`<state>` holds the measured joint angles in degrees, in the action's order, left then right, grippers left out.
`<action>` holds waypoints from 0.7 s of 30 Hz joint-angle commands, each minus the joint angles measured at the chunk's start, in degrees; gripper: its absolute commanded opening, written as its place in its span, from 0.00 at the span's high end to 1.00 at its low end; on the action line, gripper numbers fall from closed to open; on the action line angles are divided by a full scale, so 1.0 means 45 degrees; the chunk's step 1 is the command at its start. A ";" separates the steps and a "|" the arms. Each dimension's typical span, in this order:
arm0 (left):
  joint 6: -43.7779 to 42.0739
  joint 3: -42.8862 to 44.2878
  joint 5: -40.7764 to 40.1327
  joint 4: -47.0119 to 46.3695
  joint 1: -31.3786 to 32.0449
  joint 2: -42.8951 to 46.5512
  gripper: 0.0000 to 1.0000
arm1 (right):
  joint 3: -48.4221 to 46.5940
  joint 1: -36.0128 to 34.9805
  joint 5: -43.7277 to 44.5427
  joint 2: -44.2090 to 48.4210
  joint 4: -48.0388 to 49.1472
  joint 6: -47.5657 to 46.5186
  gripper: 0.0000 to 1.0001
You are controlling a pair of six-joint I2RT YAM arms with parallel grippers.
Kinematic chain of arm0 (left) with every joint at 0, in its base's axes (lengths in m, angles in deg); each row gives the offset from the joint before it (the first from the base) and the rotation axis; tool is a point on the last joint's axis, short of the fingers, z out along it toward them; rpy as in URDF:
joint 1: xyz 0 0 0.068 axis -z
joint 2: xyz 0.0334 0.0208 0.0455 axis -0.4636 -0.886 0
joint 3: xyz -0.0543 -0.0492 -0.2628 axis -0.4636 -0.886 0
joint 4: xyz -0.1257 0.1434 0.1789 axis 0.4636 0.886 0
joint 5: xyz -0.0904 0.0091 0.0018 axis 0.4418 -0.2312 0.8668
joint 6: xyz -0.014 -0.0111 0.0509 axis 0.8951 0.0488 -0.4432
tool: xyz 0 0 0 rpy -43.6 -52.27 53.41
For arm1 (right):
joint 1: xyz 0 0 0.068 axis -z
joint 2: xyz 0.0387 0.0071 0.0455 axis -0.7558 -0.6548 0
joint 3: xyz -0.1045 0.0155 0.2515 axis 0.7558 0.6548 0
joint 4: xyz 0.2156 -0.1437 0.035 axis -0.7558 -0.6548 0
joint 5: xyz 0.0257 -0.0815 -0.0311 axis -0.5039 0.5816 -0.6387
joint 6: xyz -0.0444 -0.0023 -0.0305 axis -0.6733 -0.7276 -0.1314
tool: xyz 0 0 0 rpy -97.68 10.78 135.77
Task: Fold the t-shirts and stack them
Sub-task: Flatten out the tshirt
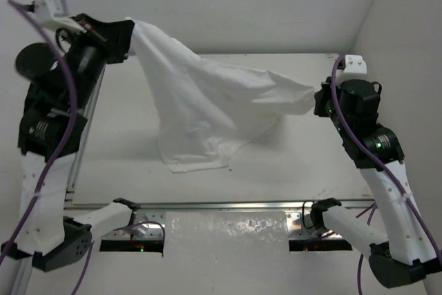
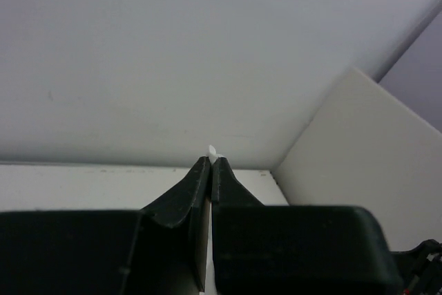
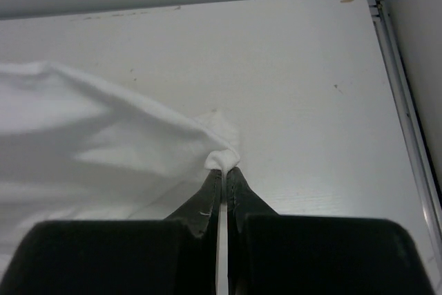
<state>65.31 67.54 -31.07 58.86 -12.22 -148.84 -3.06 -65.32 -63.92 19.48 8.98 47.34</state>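
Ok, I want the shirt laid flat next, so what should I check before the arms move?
1. Left tool grips the t-shirt: ok, shut, with a white bit of cloth poking out past its tips.
2. Right tool grips it: ok, shut on a bunched corner.
3. T-shirt taut between the tools: not ok, it sags in folds.
4. Lower edge clear of the table: not ok, it rests there.
5. Which corners are held: cannot tell.
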 commanded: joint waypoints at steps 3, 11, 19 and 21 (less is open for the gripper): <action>-0.0498 0.0628 -0.0094 0.0728 -0.0043 0.1521 1.00 | -0.2165 0.0013 0.1444 0.0804 -0.1725 -0.0059 1.00; -0.0752 0.1828 0.0994 0.0482 -0.0043 0.2595 1.00 | -0.6326 0.0032 0.2891 0.0805 -0.2900 -0.0489 1.00; -0.0089 0.2723 0.0240 0.1179 -0.0043 0.0960 1.00 | -0.7385 0.0032 0.3090 -0.1497 -0.2766 -0.1328 1.00; 0.0126 0.2703 -0.0228 0.1394 -0.0043 -0.0016 1.00 | -0.7074 0.0032 0.2952 -0.2645 -0.2531 -0.1445 1.00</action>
<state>64.20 80.61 -28.64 62.73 -12.22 -141.01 -37.95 -65.34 -51.40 17.40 -3.79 43.32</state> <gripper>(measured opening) 0.009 0.002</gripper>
